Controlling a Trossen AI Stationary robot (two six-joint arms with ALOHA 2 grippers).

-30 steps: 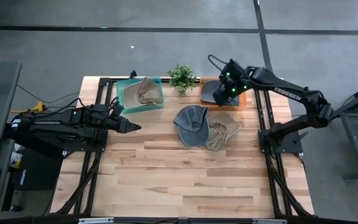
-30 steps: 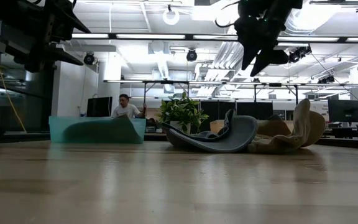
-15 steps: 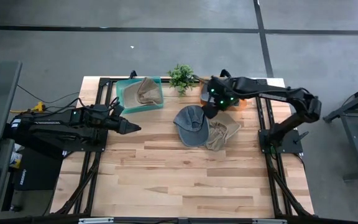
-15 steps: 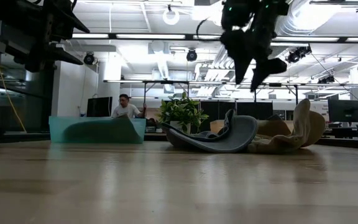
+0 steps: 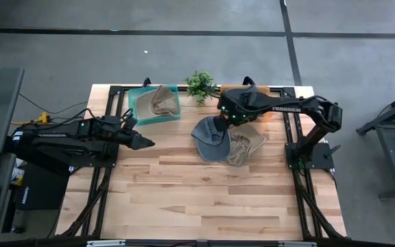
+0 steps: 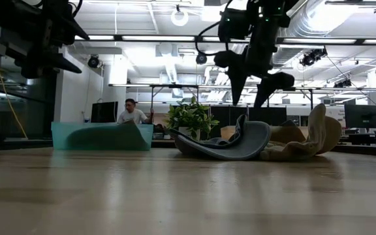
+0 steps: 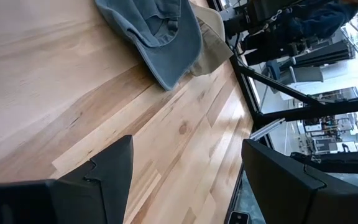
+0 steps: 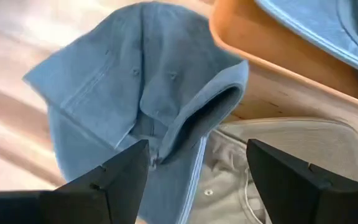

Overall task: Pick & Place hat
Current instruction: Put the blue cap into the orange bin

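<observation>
On wood table [image 5: 184,192], blue hat [image 5: 210,137] brim points toward front edge.

Two dark jointed arms, white lettering on the right arm [image 5: 286,106], green indicator lights.

Two caps lie near the middle of the table [image 5: 184,199] — one cap [image 5: 210,137] to the left, its edge touching the other cap [image 5: 245,145] on its right. Behind them stand a bin [image 5: 137,110] at the left with a third cap [image 5: 161,100] in it, a small plant [image 5: 199,84] in the middle, and a tray [image 5: 267,114] at the right. The right gripper [image 5: 219,125] hangs over the left cap's far edge — the left gripper [image 5: 142,141] waits well to the left.
</observation>
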